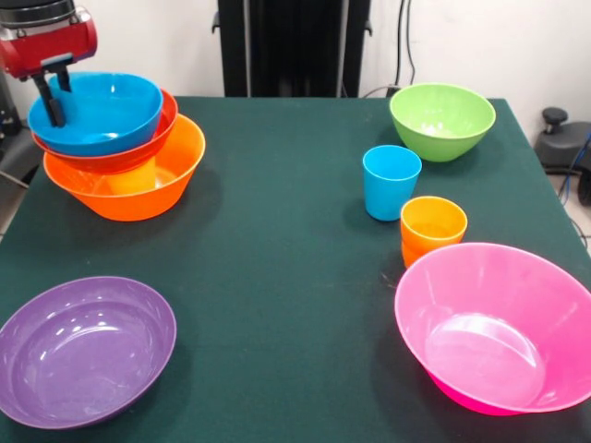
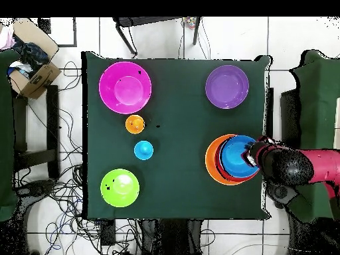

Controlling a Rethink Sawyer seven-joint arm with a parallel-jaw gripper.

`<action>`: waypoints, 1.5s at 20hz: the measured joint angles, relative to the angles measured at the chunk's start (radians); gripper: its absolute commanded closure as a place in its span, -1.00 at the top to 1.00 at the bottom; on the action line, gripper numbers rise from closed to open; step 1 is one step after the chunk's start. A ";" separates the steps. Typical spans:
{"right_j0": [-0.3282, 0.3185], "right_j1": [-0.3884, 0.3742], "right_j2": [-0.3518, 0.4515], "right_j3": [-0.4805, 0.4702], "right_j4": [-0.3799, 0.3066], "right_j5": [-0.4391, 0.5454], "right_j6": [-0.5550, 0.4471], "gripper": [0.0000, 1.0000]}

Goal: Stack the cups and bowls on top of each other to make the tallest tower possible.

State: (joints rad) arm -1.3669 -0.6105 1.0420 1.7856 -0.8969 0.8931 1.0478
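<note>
The tower (image 1: 138, 189) stands at the left back: a big orange bowl (image 2: 211, 159) holds a red-orange bowl (image 1: 162, 125), and a blue bowl (image 1: 106, 111) sits tilted on top. My gripper (image 1: 57, 103) straddles the blue bowl's (image 2: 238, 158) left rim, one finger outside and one inside, shut on it. Loose on the cloth are a purple bowl (image 1: 83, 351), a pink bowl (image 1: 499, 332) and a green bowl (image 1: 441, 120). A blue cup (image 1: 391, 183) and nested orange cups (image 1: 432, 228) stand between the green and pink bowls.
The dark green table (image 1: 277, 277) ends just left of the tower. In the overhead view a cardboard box (image 2: 32, 70) sits on the floor beyond the table's pink-bowl corner, and cables lie around the table.
</note>
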 measured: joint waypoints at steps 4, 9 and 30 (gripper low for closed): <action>0.000 0.000 0.000 0.003 0.000 0.000 0.000 -1.00; 0.000 0.000 0.000 0.005 -0.001 0.000 0.000 1.00; 0.000 -0.007 0.000 0.007 0.001 0.000 0.000 1.00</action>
State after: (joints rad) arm -1.3666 -0.6172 1.0420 1.7928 -0.8963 0.8929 1.0478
